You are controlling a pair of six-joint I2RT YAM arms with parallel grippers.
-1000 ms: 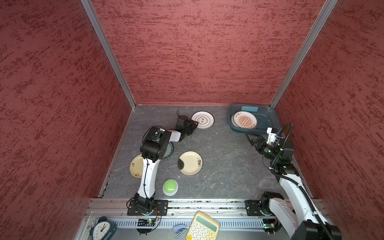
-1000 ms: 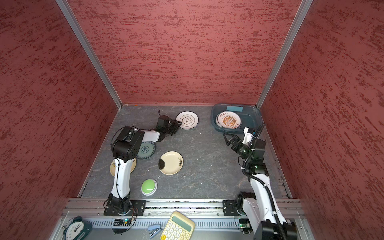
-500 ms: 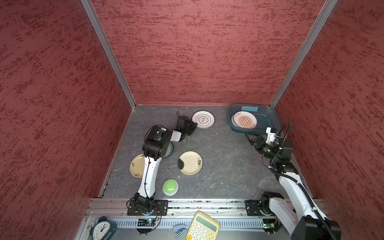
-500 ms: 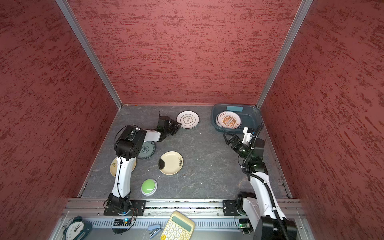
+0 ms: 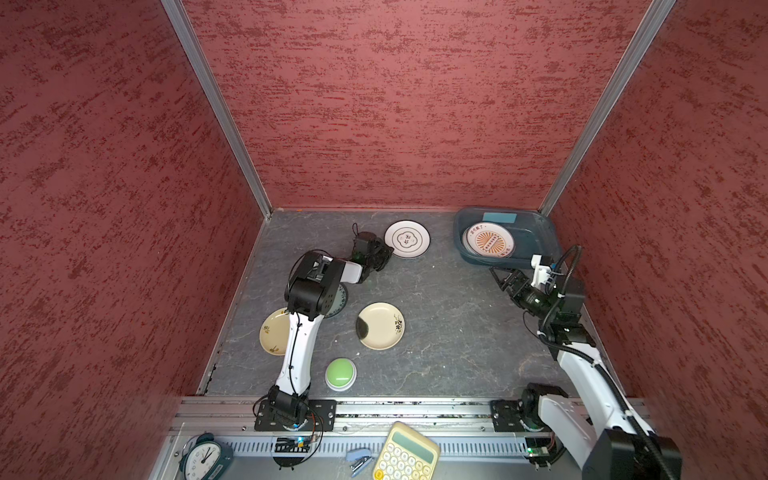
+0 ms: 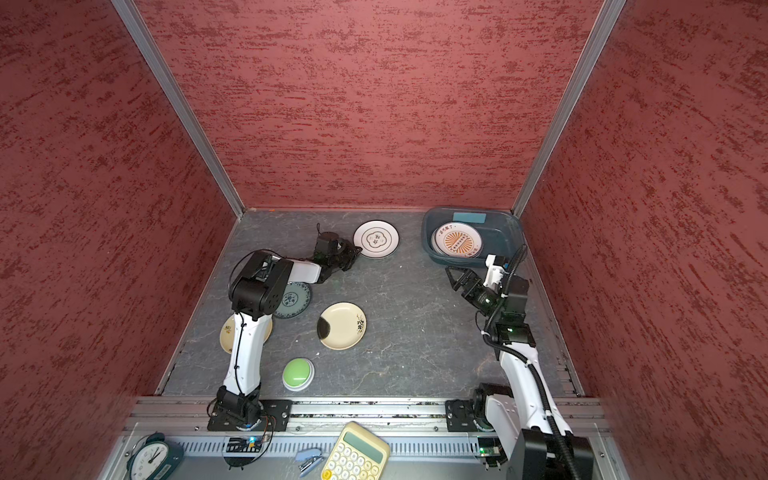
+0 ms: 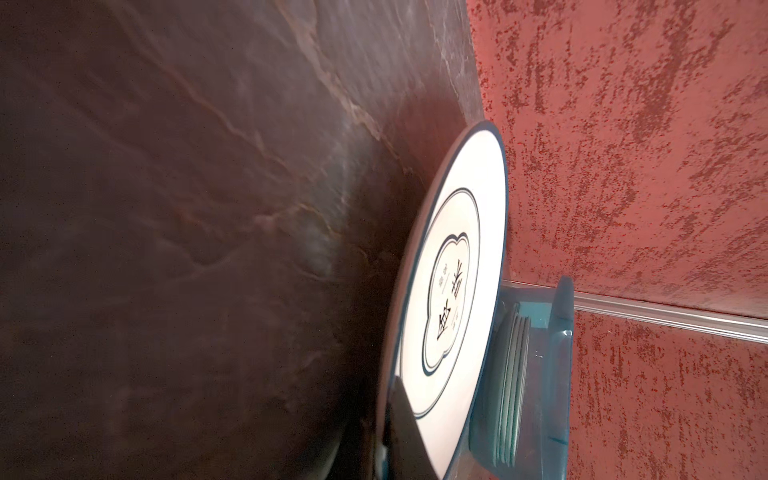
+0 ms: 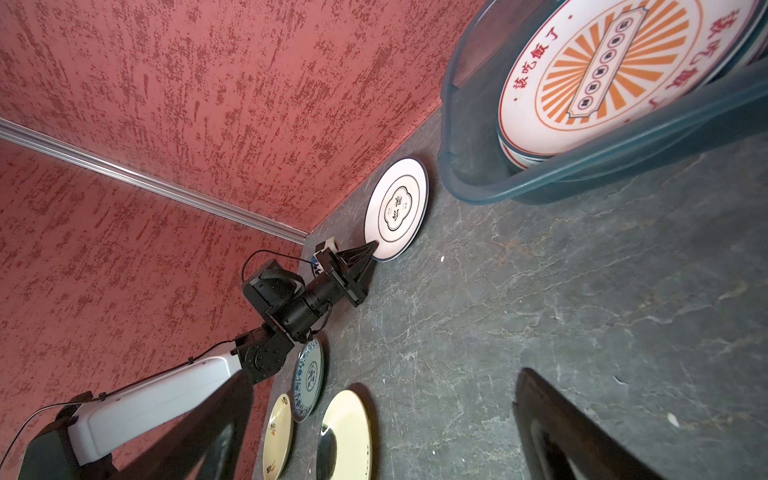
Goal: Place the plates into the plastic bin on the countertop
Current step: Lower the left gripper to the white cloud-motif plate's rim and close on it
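A: what's new on the left?
B: left gripper (image 5: pixel 386 252) has gone from half open to clenched over the last second; it pinches the near rim of the white plate (image 5: pixel 407 239); the wrist view shows one finger (image 7: pixel 405 428) lying over that rim
A: plate moved?
B: no; same spot at the back of the countertop (image 5: pixel 449 316); flat as far as I can tell, not lifted yet
A: so grasp done, carry next
B: my read, yes; lift, swing right, drop into the bin (image 5: pixel 536 239) in the back right corner; bin is near the plate, not touching
A: bin state?
B: stack (image 5: pixel 488 241) of plates already in, orange print on top, toward the bin's left end; right end bare
A: right side?
B: right gripper (image 5: pixel 500 278) unchanged; jaws wide, holding nothing; hovers just in front of the bin's near wall
A: obstacles?
B: bare counter between plate and bin; bin wall needs clearing; rim pinch is thin, plate may tilt or slip on the lift; right gripper could crowd the drop
A: what remains?
B: three; cream plate (image 5: pixel 380 325) mid-counter; second cream plate (image 5: pixel 272 336) and patterned plate (image 6: pixel 293 299), both partly under the left arm (image 5: pixel 297 353); green button (image 5: pixel 340 373) near the front, not a plate; clock (image 5: pixel 203 457), calculator (image 5: pixel 405 455), stapler (image 5: pixel 360 461) lie off the counter
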